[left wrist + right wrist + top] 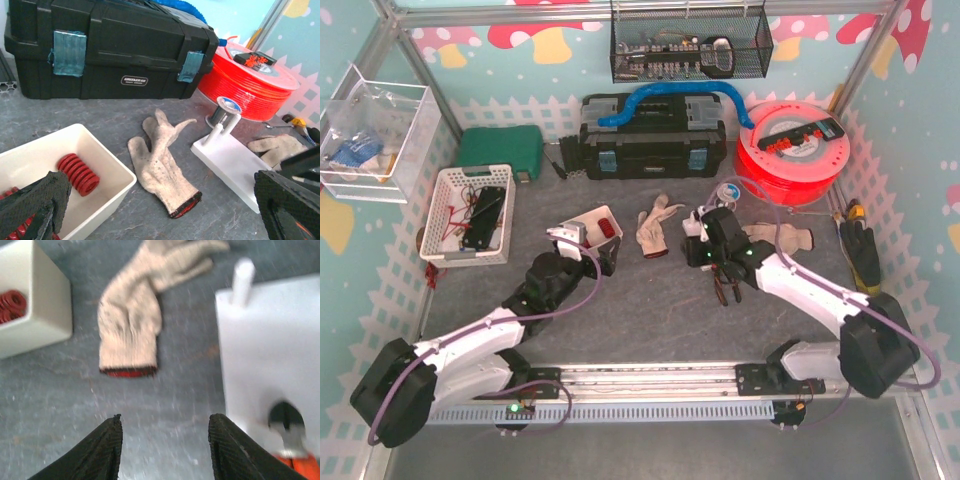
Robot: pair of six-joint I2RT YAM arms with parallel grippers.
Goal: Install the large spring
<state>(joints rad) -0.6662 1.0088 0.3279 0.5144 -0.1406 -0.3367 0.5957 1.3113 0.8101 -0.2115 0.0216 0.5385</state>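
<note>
A large red spring (77,174) lies in a white bin (107,165) and shows as a red patch (605,230) from above. More red coils sit in the bin's corner (11,305). The white base plate (235,160) with upright pegs (243,280) lies right of a worn glove (160,160). My left gripper (165,210) hangs open at the bin's edge, one finger (35,205) over the bin. My right gripper (165,440) is open and holds nothing; it is low over the mat, just left of the plate (270,355).
Orange-handled pliers (287,435) rest at the plate's near edge. A black toolbox (655,135) and an orange cable spool (790,150) stand behind. A second glove (780,238) lies to the right, and a white basket (470,215) and a green case (500,150) to the left.
</note>
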